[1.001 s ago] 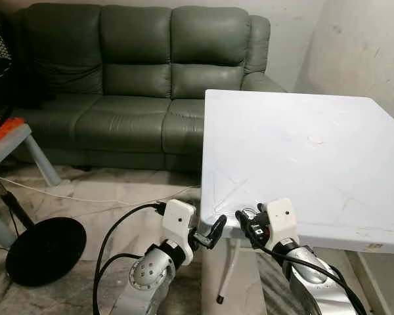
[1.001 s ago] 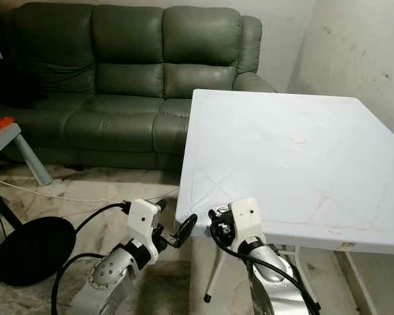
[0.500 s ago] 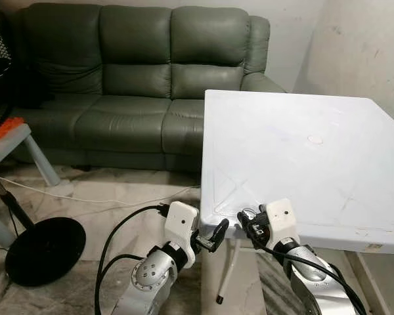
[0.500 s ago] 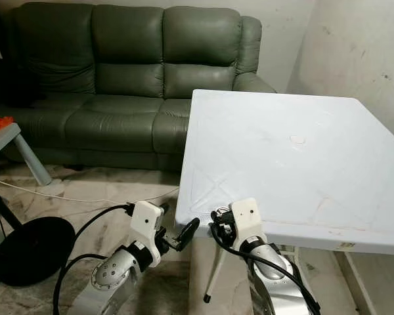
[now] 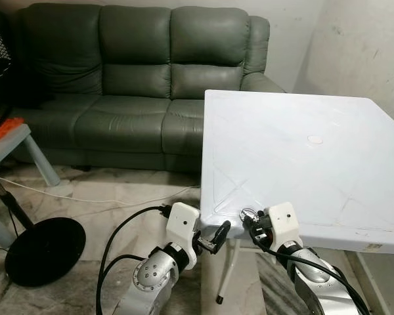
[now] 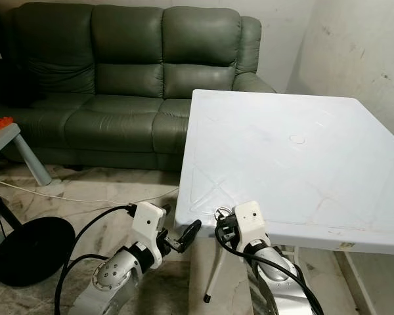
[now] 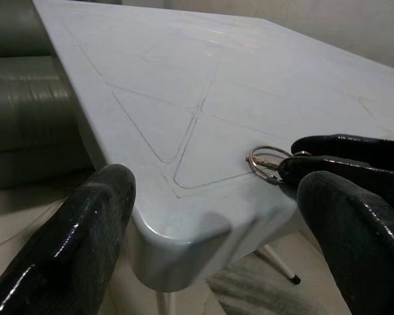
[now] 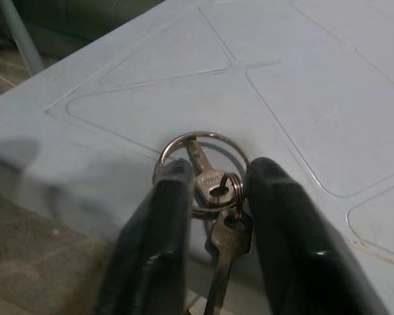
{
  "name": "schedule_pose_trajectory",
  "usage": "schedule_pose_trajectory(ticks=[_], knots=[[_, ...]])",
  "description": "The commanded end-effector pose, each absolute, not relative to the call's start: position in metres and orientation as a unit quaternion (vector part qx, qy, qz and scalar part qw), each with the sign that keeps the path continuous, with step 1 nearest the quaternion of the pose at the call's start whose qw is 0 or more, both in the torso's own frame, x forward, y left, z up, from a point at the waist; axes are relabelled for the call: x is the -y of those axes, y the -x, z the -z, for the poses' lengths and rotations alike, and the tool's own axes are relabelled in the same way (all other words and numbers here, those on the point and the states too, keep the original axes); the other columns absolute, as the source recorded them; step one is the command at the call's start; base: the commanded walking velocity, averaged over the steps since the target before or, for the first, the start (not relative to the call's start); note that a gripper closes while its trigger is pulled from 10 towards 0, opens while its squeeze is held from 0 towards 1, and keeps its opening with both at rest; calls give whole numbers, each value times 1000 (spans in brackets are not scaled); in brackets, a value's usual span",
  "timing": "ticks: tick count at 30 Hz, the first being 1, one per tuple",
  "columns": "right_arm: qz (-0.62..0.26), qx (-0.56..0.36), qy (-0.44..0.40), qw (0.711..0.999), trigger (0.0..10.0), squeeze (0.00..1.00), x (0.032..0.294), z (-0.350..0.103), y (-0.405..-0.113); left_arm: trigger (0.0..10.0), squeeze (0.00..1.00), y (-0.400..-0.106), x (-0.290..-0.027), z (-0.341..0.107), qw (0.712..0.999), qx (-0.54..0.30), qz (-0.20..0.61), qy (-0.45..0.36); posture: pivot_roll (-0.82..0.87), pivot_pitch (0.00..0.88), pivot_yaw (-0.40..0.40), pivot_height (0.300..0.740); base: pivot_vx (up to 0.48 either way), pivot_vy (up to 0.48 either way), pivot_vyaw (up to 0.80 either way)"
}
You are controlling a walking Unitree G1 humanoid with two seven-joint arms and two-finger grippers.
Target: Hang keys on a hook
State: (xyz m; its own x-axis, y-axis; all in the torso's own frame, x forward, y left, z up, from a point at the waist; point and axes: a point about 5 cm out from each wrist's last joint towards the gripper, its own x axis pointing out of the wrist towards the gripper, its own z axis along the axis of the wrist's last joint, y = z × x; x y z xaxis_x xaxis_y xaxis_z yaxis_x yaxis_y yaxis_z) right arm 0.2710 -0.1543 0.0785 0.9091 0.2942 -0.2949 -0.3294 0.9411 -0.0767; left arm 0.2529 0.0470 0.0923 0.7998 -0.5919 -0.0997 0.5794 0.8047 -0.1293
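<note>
Right wrist view: right gripper is open around the keys at the surface corner. Light, loose, dangly, slippery metal; hold the ring. Left gripper open, idle beside the corner.

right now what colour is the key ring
Silver metal key ring, clearest in the right wrist view.

Head pair high over the table; wrist views close, sharing its near corner.
</note>
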Motion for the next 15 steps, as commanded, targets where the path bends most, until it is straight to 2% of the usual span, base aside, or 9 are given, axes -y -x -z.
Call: schedule_pose_trajectory(ticks=[1, 15], knots=[[-157, -148, 63, 974, 0, 0, 159, -76, -270, 10000, 0, -252, -45, -96, 948, -63, 308, 47, -12, 2, -42, 740, 0, 0, 0], [-154, -142, 58, 976, 0, 0, 160, -77, -270, 10000, 0, -253, -45, -97, 948, -63, 308, 45, -14, 12, -42, 740, 0, 0, 0]])
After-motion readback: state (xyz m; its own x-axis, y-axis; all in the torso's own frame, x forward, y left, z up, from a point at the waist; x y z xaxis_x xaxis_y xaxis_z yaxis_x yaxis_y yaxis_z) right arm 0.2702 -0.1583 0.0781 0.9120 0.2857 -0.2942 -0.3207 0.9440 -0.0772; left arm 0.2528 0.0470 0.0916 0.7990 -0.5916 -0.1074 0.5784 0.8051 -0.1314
